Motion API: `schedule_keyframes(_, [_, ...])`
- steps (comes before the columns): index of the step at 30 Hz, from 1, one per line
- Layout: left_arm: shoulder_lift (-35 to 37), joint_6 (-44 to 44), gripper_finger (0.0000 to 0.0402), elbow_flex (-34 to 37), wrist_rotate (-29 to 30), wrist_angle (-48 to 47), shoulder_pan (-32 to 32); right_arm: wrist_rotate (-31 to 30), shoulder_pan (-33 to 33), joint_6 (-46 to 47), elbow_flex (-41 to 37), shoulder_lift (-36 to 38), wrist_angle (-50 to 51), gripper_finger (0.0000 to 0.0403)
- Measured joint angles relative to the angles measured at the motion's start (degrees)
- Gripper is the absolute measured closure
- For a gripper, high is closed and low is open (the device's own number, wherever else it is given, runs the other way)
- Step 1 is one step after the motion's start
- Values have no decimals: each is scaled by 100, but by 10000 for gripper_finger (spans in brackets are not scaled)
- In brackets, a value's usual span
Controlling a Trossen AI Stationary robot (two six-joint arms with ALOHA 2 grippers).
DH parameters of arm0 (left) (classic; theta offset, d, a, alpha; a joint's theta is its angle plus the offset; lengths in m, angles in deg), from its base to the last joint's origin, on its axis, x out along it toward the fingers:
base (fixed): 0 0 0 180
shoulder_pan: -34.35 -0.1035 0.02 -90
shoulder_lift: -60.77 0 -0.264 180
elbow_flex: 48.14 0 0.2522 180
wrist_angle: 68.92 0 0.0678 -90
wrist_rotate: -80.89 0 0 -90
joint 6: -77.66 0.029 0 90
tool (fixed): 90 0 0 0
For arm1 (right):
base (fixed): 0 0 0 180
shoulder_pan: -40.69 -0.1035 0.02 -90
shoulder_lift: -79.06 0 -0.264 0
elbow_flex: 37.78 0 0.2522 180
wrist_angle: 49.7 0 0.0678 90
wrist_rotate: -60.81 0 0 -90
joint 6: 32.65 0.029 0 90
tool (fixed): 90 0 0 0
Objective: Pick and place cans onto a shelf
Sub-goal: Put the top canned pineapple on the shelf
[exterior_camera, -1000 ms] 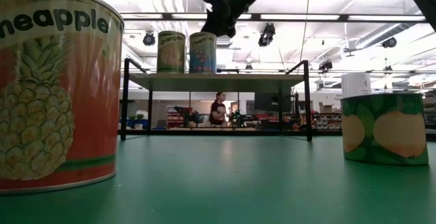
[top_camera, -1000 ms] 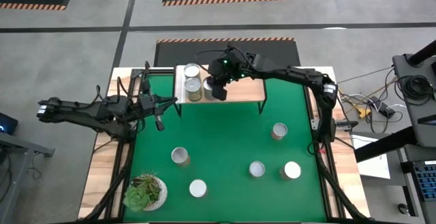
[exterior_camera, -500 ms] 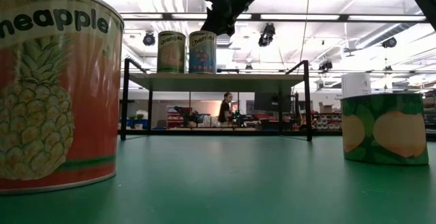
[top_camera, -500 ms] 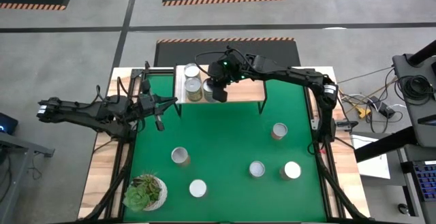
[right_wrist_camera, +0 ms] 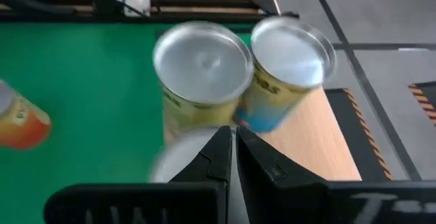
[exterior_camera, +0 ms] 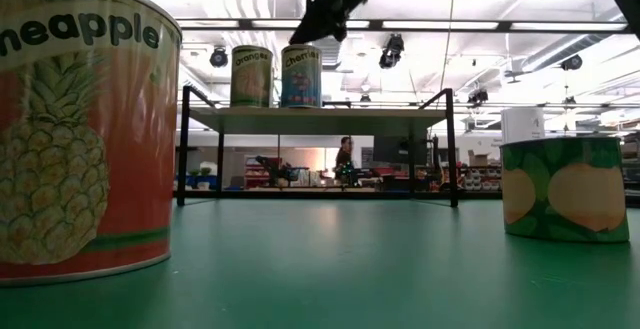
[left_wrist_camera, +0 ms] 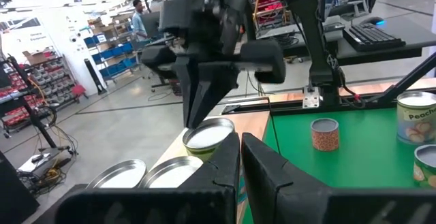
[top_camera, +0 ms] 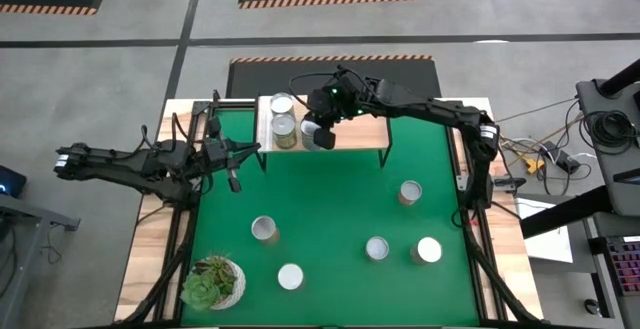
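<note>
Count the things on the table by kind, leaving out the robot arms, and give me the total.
Cans: 8 (3 on the shelf, 5 on the green mat)
Shelf: 1
Potted succulent: 1
Total: 10

Eight cans (top_camera: pixel 265 230) in all (three up on the one shelf (top_camera: pixel 365 132), five down on the green mat), one potted succulent (top_camera: pixel 211 282), two arms.
</note>
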Motion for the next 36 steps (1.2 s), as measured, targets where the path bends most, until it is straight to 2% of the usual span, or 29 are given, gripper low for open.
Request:
schedule_keyframes(8, [0,-1,402,0,-1,-58,0,27,-717,144,114,3,134,390])
schedule_keyframes(21, [-2,-84,402,0,-2,-84,0,11,-2163,256,-257,-357,20,390])
schedule_keyframes(27, [0,-83,402,-85,-2,-82,-2,8,-2434,240,-262,-694,-383,390])
schedule_keyframes(36, [-33,10,402,-158,-4,-90,-1,3,-2459,-53,-260,-1332,-1220,390])
